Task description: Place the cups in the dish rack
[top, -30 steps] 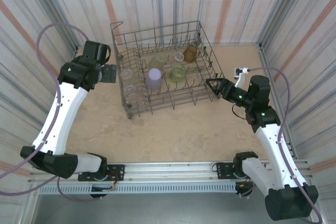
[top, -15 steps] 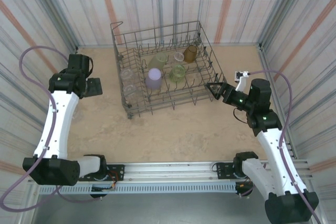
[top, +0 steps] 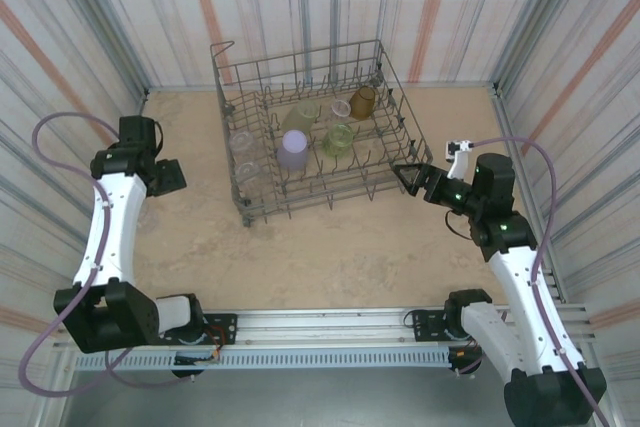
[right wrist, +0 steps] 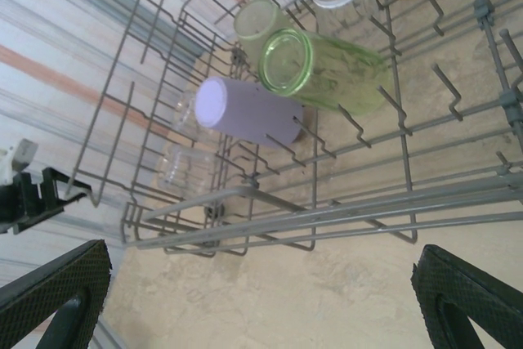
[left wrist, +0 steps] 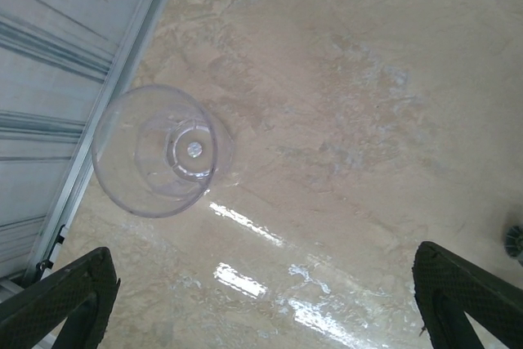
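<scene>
My left pincer (left wrist: pixel 261 304) is wide open and holds nothing. Its dark, bumpy fingertips (left wrist: pixel 61 296) hang over the table (left wrist: pixel 368 79), which is tan, smooth and shiny. Under the pincer a clear cup (left wrist: pixel 159 151) sits on the table. It is round and see-through, and it is just beside the striped wall (left wrist: pixel 49 55). I am not touching it.

My right pincer (right wrist: pixel 261 304) is wide open too, and empty. It is near the right side of the dish rack (right wrist: pixel 327 206). The rack is thin grey wire with little upright spikes. In it a solid purple cup (right wrist: pixel 245 112) and a see-through green cup (right wrist: pixel 327 71) rest tilted, just beside each other. A brown cup (top: pixel 363 101) sits near the rack's back.
</scene>
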Tool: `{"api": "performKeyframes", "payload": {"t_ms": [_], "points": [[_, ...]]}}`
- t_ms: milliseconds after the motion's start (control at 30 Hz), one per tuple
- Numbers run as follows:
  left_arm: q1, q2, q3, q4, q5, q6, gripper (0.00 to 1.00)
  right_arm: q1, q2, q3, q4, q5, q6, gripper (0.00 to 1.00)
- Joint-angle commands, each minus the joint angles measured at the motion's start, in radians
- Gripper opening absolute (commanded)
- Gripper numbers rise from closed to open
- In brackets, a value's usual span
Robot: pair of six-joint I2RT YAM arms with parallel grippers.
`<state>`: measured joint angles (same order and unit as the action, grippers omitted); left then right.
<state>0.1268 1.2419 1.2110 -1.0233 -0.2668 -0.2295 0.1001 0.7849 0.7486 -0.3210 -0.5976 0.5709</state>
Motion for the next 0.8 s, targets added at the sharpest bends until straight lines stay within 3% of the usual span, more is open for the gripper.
{"api": "performKeyframes", "payload": {"t_ms": [0,267,767], "points": [[0.022,-0.010,-0.043,0.038,0.007,0.030,0.97,-0.005,0.004,0.002,-0.012,0.023,-0.044,0.99],[0.111,-0.016,-0.125,0.101,0.026,0.038,0.96,-0.004,0.074,-0.010,0.081,0.031,-0.046,0.99],[0.120,-0.006,-0.163,0.129,0.005,0.034,0.87,-0.017,0.182,-0.020,0.154,0.015,-0.115,0.99]]}}
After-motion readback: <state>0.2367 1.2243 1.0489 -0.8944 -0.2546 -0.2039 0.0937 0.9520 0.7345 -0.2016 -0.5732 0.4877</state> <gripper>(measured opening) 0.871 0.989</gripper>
